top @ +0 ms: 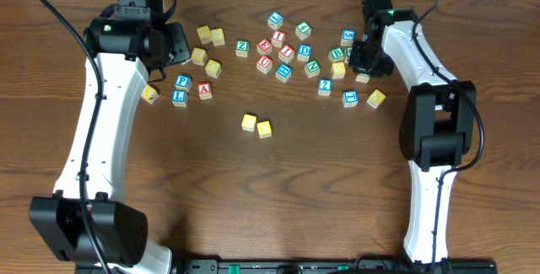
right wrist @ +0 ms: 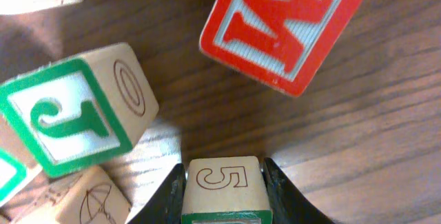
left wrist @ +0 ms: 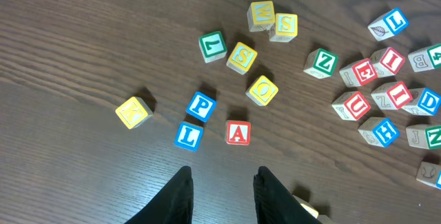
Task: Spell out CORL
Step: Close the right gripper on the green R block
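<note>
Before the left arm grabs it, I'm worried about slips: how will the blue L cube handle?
The blue L cube looks like small wood, so probably light and rigid. Flat faces suggest sliding, not rolling. The P cube sits close, so a push may nudge it.

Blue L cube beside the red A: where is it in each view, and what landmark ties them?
Overhead: blue L cube sits left of centre, just left of the red A cube.
Left wrist: lower middle, again left of the red A cube.
Right wrist: not in it; a 5 cube sits between the jaws.
Shared landmark: the red A cube, with the blue P cube just above the L.
</note>
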Controlling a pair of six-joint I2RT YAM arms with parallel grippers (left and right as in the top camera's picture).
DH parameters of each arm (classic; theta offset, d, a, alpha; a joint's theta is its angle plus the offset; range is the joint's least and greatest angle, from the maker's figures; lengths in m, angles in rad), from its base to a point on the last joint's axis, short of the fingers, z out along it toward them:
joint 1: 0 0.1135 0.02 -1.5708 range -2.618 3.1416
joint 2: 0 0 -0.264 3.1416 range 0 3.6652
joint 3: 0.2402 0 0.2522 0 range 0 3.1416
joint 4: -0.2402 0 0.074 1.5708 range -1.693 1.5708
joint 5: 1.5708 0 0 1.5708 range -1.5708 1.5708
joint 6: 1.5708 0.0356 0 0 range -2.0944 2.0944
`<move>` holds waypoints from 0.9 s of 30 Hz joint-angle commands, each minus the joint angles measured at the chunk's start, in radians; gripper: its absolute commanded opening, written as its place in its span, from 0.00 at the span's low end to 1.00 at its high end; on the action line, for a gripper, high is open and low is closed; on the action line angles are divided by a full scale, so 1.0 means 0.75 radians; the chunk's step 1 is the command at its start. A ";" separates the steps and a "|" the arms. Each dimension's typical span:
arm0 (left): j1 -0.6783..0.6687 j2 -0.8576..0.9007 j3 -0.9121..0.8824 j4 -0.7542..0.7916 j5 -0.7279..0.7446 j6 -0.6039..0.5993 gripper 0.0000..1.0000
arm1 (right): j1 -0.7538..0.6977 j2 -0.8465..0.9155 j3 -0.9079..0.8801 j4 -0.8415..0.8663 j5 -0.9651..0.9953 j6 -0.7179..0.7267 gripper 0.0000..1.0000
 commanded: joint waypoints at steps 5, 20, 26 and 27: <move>0.001 0.015 0.002 0.008 -0.013 0.008 0.29 | 0.052 -0.336 0.007 -0.058 -0.215 -0.143 0.18; 0.001 0.015 0.002 0.012 -0.013 0.009 0.29 | 0.522 -0.317 -0.215 -0.050 -0.154 -0.011 0.15; 0.001 0.015 0.002 0.012 -0.013 0.008 0.29 | 0.636 -0.316 -0.448 0.203 -0.074 -0.013 0.19; 0.001 0.015 0.002 0.012 -0.013 0.008 0.29 | 0.644 -0.315 -0.472 0.226 -0.068 -0.013 0.19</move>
